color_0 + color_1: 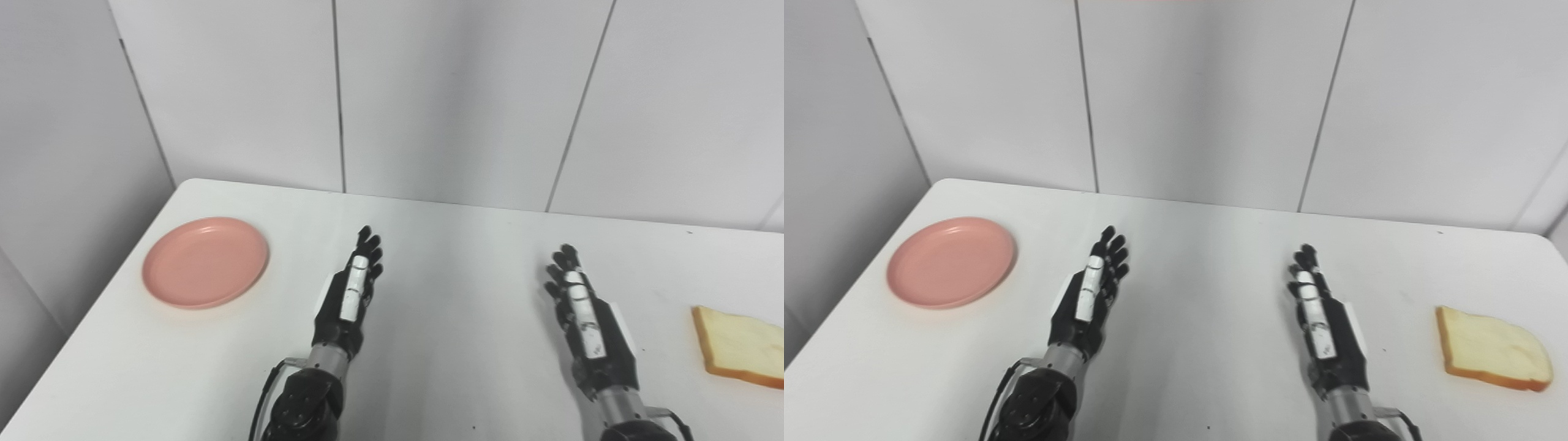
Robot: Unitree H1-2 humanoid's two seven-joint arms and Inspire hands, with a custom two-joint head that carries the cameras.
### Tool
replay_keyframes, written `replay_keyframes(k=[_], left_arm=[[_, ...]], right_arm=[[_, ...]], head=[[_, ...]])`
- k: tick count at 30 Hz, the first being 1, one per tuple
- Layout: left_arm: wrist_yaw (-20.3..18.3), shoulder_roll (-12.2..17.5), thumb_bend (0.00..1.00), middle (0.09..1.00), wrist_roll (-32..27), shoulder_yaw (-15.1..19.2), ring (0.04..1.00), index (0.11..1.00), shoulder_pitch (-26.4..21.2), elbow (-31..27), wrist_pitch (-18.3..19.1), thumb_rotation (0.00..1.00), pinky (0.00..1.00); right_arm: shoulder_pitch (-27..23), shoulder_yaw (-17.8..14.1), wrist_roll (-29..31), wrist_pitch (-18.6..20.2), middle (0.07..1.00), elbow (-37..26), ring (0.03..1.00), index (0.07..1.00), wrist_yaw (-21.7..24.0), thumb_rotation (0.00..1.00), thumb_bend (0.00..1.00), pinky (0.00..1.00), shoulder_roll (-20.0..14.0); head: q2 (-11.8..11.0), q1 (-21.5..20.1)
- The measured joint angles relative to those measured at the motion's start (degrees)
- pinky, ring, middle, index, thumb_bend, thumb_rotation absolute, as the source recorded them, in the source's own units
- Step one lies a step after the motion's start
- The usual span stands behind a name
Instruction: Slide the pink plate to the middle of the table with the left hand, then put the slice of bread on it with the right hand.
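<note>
While neither step of the task looks begun, both hands wait over the middle of the surface [441,367], side by side and well apart from each other. Each left hand [1087,297] and right hand [1323,324] is turned edge-on with the fingers stretched forward and close alongside one another, holding nothing, which reads as a ready pose rather than a grasp. A pink plate [950,261] sits near the far left corner, empty and flat, well clear of the left hand; that placement suits a sideways reach by the arm on that side, which would then draw the plate inward. On the opposite side, a slice of bread [1494,349] lies flat close to the right edge, near the right hand yet apart from it, so that arm can take it once the plate is in place. Plain white and matte, the surface has rounded far corners and a few small dark specks. Behind it stands a pale wall [459,92] of large panels with thin dark seams.
</note>
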Motion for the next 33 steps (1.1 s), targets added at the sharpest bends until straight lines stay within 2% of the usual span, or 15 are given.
replay_keyframes(k=[6,12,23,31,33], left_arm=[[0.8,0.0,0.71,1.0,-0.1,1.4,1.0,1.0,-1.3,0.5,-0.1,0.96,1.0],[0.8,0.0,0.7,1.0,-1.3,2.4,1.0,0.998,-1.8,0.8,-0.4,0.93,1.0],[0.5,0.1,0.67,0.994,-3.7,3.6,1.0,0.974,-2.5,0.6,-0.6,0.91,1.0],[1.5,0.5,0.69,0.999,-3.5,4.6,1.0,0.97,-2.9,0.1,-0.6,0.97,1.0],[1.5,0.9,0.69,0.994,-3.5,4.9,1.0,0.962,-3.0,0.1,-0.7,0.96,1.0]], right_arm=[[0.5,-1.0,0.9,0.0,1.0,0.7,1.0,1.0,0.0,0.91,0.59,1.0,-0.2],[0.6,-1.2,1.8,0.0,1.0,0.1,1.0,1.0,0.4,0.93,0.58,1.0,-0.3],[0.7,-2.1,2.4,-0.1,1.0,1.1,1.0,1.0,0.9,0.95,0.58,1.0,-0.5],[0.7,-2.1,2.1,-0.1,1.0,1.0,1.0,1.0,0.8,0.96,0.59,1.0,-0.5],[0.7,-2.1,2.0,-0.1,1.0,1.0,1.0,1.0,0.8,0.96,0.59,1.0,-0.5]], head=[[-1.5,3.3],[-2.1,4.9],[-2.7,5.6],[-3.1,5.8],[-3.2,5.8]])
